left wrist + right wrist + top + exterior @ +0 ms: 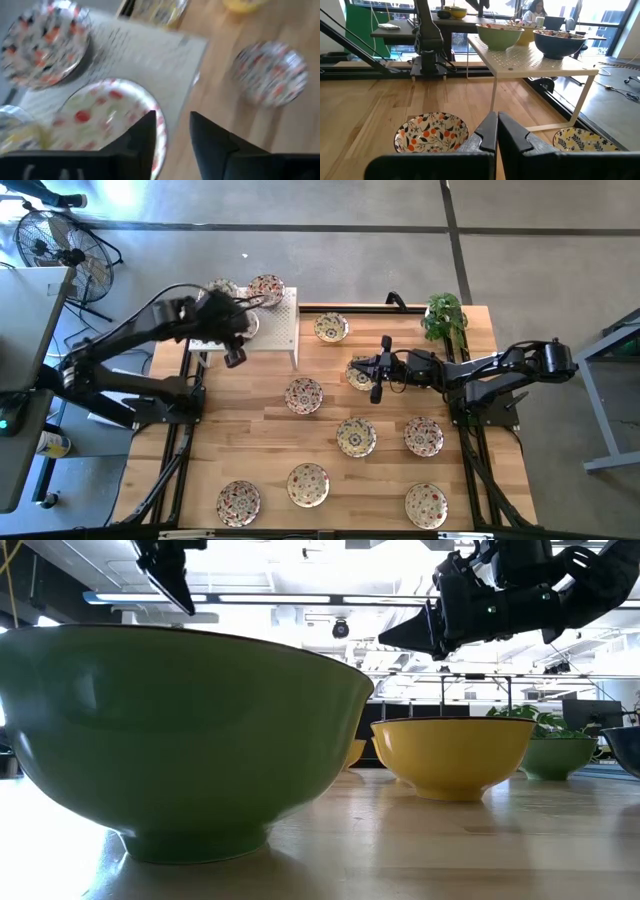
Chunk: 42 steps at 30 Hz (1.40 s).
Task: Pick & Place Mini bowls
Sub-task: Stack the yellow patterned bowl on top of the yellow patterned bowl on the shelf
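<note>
The wooden surface (390, 480) carried most of the bowls (304, 395), and three more sat on the white rack (280, 330). The left hand (238, 330) hung empty and slightly open over the rack. The right hand (381, 367), fingers together and empty, hovered mid-surface; no writing was readable.

The left arm reaches from its base toward the rack (270, 330), its wrist bent over the rack's near edge; the left gripper (235, 357) hangs above that edge, its fingers (142, 142) a narrow gap apart and holding nothing; the right arm lies stretched out low, pointing toward the rack from well to its right; the right gripper (377, 390) has its fingers (487, 132) pressed together, empty.
</note>
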Available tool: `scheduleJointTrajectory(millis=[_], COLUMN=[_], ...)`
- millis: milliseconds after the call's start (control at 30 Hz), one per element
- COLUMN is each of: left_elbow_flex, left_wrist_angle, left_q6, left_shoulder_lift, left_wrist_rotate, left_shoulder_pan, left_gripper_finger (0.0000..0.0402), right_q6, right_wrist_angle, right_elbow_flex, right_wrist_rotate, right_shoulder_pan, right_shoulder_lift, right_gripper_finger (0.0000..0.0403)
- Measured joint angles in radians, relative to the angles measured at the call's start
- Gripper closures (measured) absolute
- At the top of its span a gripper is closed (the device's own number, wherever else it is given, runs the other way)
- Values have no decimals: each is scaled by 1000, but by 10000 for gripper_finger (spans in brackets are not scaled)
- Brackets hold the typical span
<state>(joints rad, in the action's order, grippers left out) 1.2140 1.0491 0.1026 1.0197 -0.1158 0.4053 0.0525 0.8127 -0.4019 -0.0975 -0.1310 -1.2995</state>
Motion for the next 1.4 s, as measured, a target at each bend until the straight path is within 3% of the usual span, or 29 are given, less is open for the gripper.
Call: scheduleJointTrajectory(millis=[167,333,467,767,933,1067,1200,1400], left_elbow_flex=[-182,-228,-230,-511,-591,-670,-757,-822], left_wrist_angle=[-209,-220,-270,-756,-825,-968,-1178,-1240], left_q6=[1,11,10,-30,-104,-126,-111,-117], left_shoulder_lift=[-111,-163,-198,-285,-263,-246,-247,-247], left_wrist_rotate=[57,10,65,277,290,212,132,-8], left_shoulder_pan=[0,0,0,-93,-171,-283,-377,-447], left_gripper_finger=[340,370,396,400,398,400,401,401], right_q6=[0,0,0,-55,-144,-245,-389,-533], right_wrist_angle=[0,0,5,26,-47,-212,-568,-1007], right_elbow_flex=[0,0,-2,-3,-4,-5,-68,-203], right_wrist_rotate=[-14,-33,-53,-58,-88,-150,-187,-168], right_shoulder_pan=[0,0,0,1,1,1,1,-1], right_shoulder_lift=[0,0,0,15,70,142,222,245], right_gripper_finger=[403,403,403,400,378,338,286,225])
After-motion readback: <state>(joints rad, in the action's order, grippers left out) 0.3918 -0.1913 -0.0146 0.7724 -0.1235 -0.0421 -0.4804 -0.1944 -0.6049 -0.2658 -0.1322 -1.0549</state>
